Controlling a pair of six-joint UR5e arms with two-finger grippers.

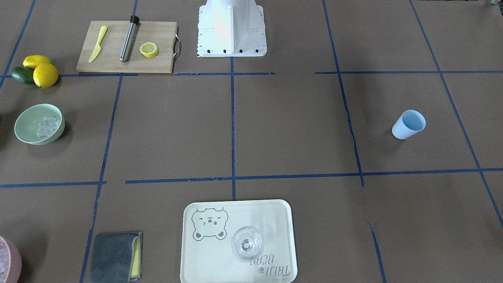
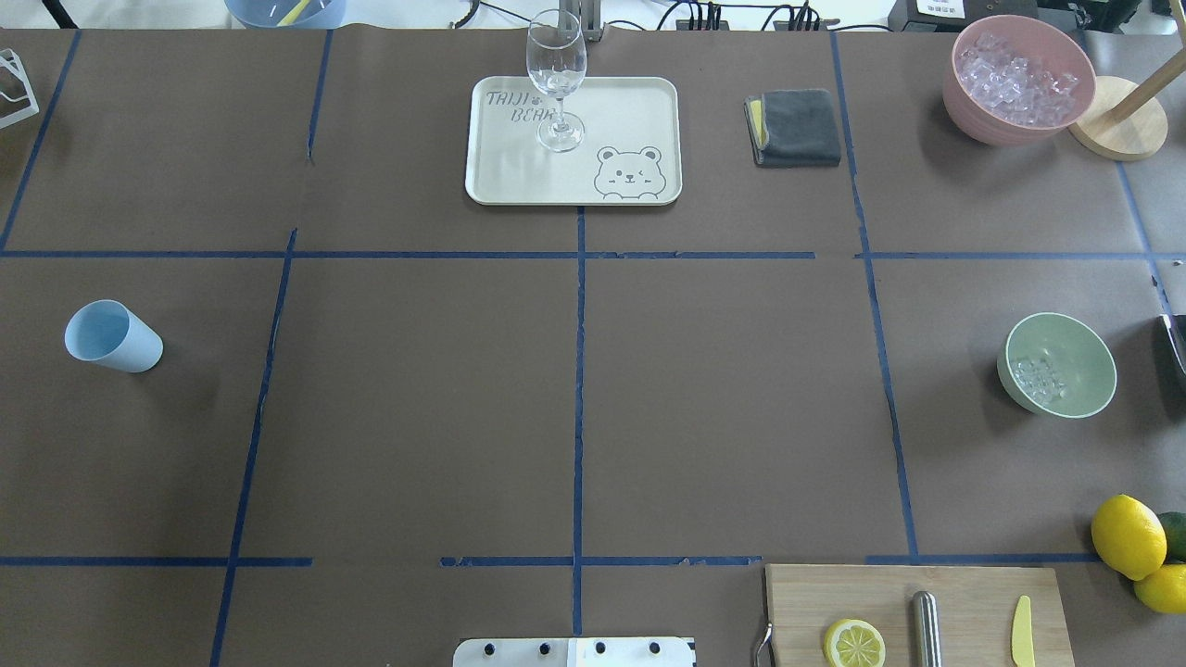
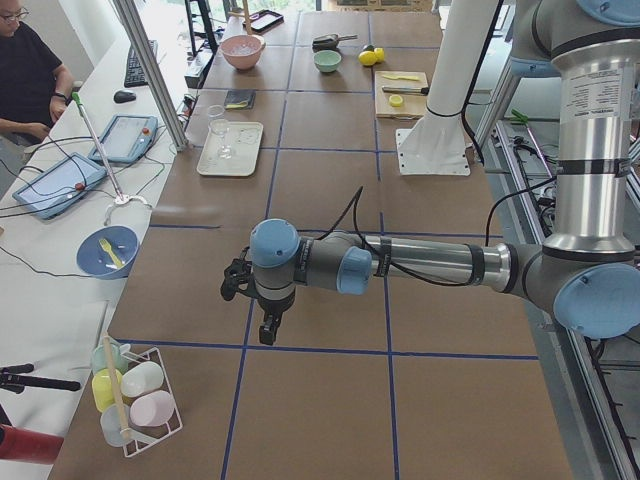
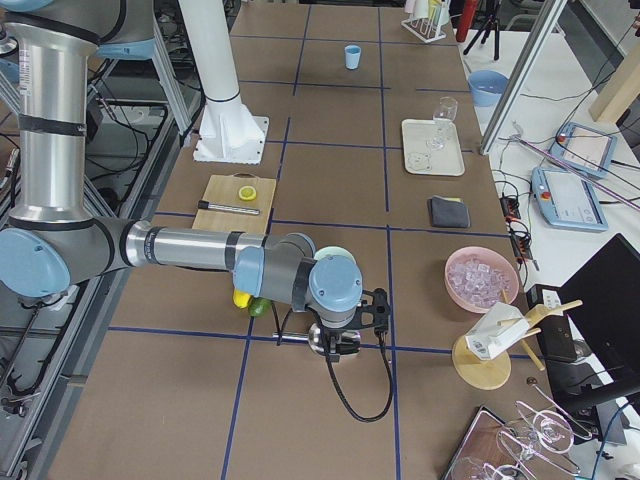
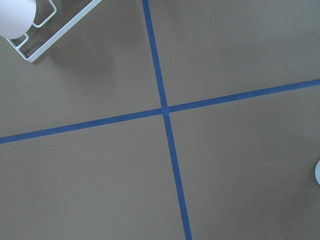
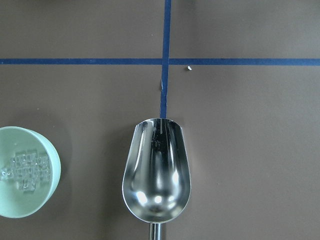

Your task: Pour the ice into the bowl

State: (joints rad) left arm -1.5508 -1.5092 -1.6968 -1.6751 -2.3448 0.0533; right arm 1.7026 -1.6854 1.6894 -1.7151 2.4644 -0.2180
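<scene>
The pale mint-green bowl (image 2: 1061, 364) stands at the table's right side and holds the ice (image 2: 1033, 378), a cluster of small clear cubes. Bowl (image 1: 39, 124) and ice (image 1: 48, 125) also show in the front view. In the right wrist view the bowl (image 6: 25, 180) with ice (image 6: 25, 167) lies at the lower left, beside an empty shiny metal scoop (image 6: 156, 170). My right gripper (image 4: 332, 327) hovers near the bowl, by the scoop (image 4: 322, 342); it is open. My left gripper (image 3: 232, 283) is over bare table; it is open.
A light blue cup (image 2: 111, 336) stands at the left. A pink bowl (image 2: 1019, 79) of ice, a grey cloth (image 2: 795, 127) and a tray (image 2: 639, 102) with a wine glass (image 2: 556, 79) sit at the far edge. A cutting board (image 2: 964, 593) and lemons (image 2: 1129, 537) are near right.
</scene>
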